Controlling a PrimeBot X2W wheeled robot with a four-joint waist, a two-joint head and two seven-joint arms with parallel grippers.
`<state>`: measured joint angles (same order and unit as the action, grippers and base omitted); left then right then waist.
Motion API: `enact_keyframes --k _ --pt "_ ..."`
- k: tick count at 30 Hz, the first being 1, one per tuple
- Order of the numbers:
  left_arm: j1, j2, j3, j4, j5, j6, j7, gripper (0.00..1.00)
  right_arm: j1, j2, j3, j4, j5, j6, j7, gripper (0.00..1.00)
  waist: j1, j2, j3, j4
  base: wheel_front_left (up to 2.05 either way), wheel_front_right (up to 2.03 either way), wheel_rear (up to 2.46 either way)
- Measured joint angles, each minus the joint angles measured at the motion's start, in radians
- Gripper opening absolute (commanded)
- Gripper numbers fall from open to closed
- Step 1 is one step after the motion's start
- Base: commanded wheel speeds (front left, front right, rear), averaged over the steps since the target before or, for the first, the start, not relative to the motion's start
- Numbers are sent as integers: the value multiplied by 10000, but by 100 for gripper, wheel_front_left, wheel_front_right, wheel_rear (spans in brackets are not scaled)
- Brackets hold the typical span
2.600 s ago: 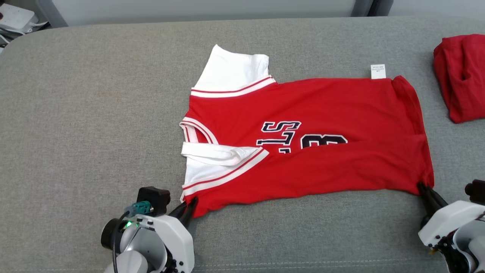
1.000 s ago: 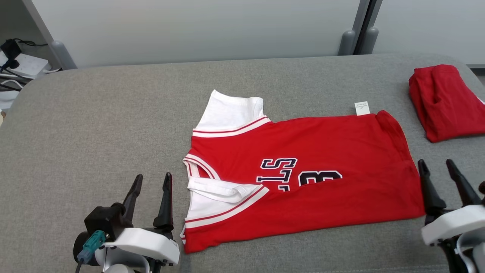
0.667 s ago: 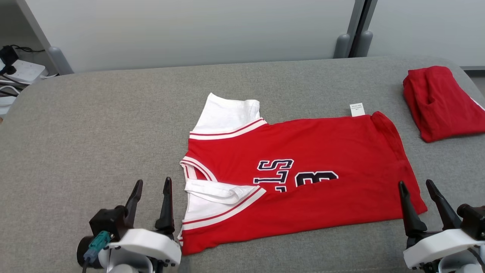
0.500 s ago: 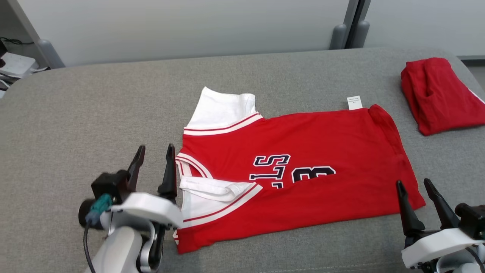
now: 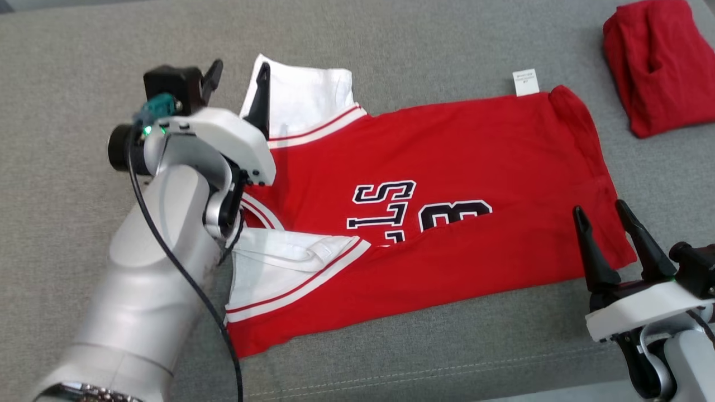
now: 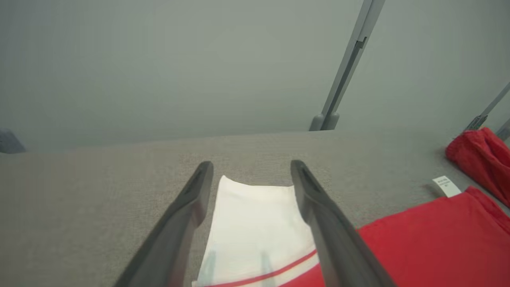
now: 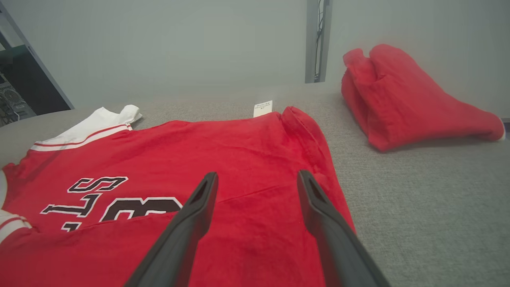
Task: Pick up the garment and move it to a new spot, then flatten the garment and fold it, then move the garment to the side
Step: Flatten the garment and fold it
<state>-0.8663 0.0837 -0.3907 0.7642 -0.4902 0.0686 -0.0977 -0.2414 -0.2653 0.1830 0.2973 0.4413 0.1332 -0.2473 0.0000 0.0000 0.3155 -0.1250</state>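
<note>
Jersey (image 5: 447,167) is spread mid-cushion (image 5: 67,56), collar toward 9 o'clock, hem toward 3. The near edge is already flipped up over the lettering, so I'd say the move, the flatten and the first fold are done. Far sleeve (image 5: 304,95) pokes out at 11 o'clock, unfolded. Left gripper (image 5: 239,68) hangs right over that sleeve, fingers spread wide, nothing in them. Right gripper (image 5: 599,207) is at 4 o'clock by the hem corner, also wide and empty. Left to do, I reckon: far-side fold, a crosswise fold, then shifting it aside, maybe toward the red bundle (image 5: 659,61) at 2 o'clock.
</note>
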Motion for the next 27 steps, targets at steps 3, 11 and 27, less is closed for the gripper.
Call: enact_keyframes --k 3,11,27 --pt "-1004 -36 -107 974 102 -150 244 100 -269 -65 61 -67 84 0 0 100 0 0 543 -108 0 0 0" --pt "-2982 -40 -376 3191 326 -322 815 100 -736 -157 221 -295 102 0 -2 100 0 0 1714 -467 0 0 0" --pt "-4820 73 -809 4993 713 -428 1868 89 -1220 -151 495 -347 186 0 -10 100 0 0 2696 -925 0 0 0"
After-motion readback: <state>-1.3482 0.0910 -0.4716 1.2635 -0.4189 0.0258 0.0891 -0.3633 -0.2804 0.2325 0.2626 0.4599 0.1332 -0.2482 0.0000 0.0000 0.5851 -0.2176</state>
